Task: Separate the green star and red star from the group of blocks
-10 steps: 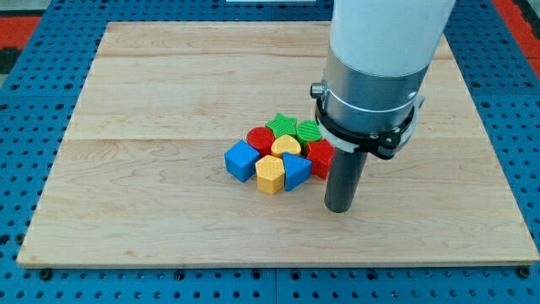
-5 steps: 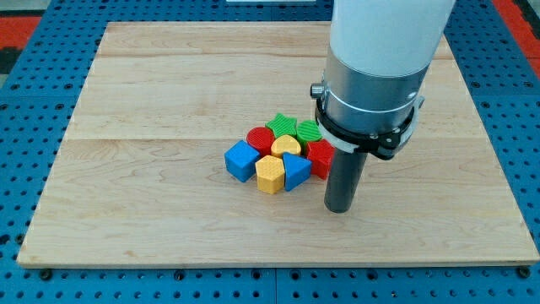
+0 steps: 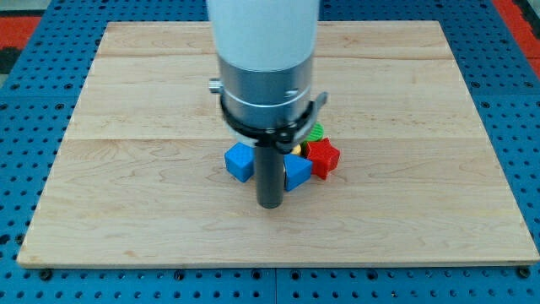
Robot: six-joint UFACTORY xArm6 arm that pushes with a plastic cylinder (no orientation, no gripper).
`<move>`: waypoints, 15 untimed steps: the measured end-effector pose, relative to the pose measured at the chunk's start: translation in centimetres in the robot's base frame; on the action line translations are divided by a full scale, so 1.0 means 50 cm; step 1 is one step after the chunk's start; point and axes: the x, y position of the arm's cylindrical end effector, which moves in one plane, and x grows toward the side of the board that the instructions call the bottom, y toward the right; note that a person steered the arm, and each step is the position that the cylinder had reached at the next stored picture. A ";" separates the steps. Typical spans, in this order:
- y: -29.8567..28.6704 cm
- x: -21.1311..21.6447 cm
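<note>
My tip (image 3: 269, 203) rests on the board just below the block group, between the blue cube (image 3: 240, 161) on its left and the blue triangular block (image 3: 296, 171) on its right. The red star (image 3: 322, 157) lies at the group's right side, touching the blue triangular block. Only a sliver of a green block (image 3: 315, 132) shows above the red star, beside the arm. The arm body hides the green star, the yellow blocks and the other red block.
The wooden board (image 3: 126, 101) lies on a blue pegboard table (image 3: 25, 118). The arm's wide grey and white body (image 3: 266, 67) covers the middle of the view.
The arm moved to the view's left, from the right of the group to just below it. Its body now hides most of the blocks. The red star has not moved, but its right side is no longer hidden.
</note>
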 end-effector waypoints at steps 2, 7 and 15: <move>0.125 -0.024; 0.204 -0.008; 0.000 -0.233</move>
